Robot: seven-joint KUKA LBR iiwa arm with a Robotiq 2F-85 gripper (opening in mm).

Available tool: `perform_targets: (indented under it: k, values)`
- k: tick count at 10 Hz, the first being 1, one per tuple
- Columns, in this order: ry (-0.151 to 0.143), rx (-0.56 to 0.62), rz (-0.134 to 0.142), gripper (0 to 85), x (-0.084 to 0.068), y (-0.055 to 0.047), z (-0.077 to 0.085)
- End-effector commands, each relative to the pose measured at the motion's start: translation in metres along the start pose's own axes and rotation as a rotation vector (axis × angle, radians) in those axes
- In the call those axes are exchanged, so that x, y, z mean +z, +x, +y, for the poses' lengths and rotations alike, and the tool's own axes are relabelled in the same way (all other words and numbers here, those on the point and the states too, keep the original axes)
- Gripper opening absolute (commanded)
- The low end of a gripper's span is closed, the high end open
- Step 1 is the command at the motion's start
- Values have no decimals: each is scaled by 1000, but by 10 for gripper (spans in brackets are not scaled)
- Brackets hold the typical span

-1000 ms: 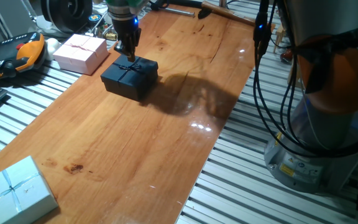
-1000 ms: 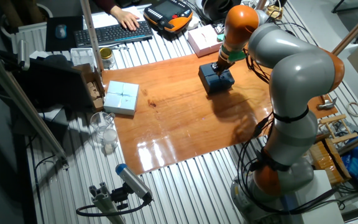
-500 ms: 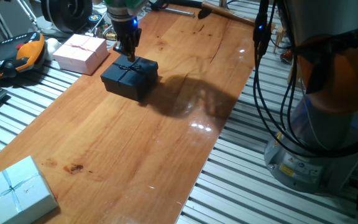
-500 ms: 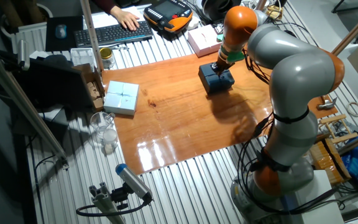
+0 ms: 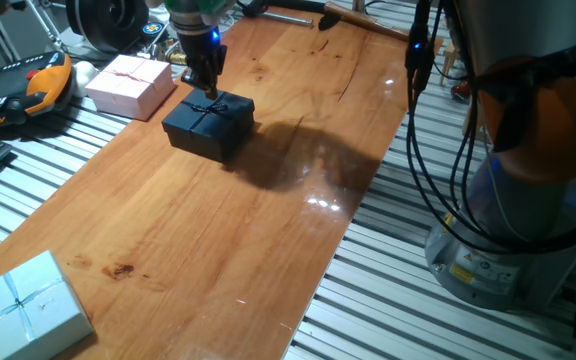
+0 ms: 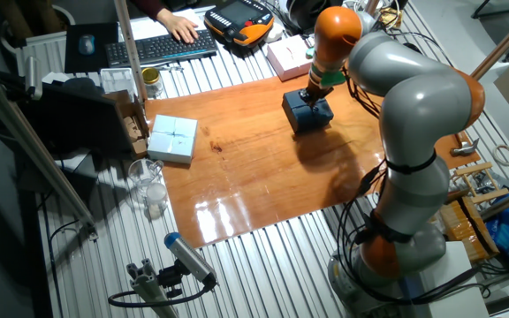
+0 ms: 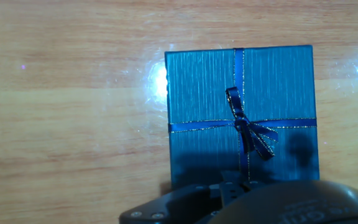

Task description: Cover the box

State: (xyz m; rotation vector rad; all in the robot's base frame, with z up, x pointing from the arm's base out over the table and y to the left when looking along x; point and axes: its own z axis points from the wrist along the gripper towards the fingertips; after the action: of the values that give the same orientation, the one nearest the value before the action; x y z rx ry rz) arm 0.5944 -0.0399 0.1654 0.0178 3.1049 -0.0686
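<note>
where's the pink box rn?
In one fixed view, the pink box sits at the table's far left edge, just left of the dark box under the claw.

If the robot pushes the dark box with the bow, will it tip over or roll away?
Probably neither. The box is squat with flat sides, so it should slide on the shiny wooden table. It looks like light cardboard, and its lid might shift.
</note>
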Motion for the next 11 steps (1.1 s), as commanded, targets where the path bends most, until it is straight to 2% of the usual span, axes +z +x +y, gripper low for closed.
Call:
perform_targets:
  k: [1, 2, 3, 4, 5, 8, 11]
  values:
    - [3, -8, 4, 0, 0, -1, -1]
    - [2, -11, 4, 0, -1, -1, -2]
    - [-14, -11, 3, 0, -5, -2, -5]
    - [-41, -8, 9, 0, -8, -1, -7]
    - [-46, -1, 13, 0, -12, 2, -6]
    - [-26, 3, 17, 0, -22, 4, 2]
    - [-23, -3, 23, 0, -32, 7, 2]
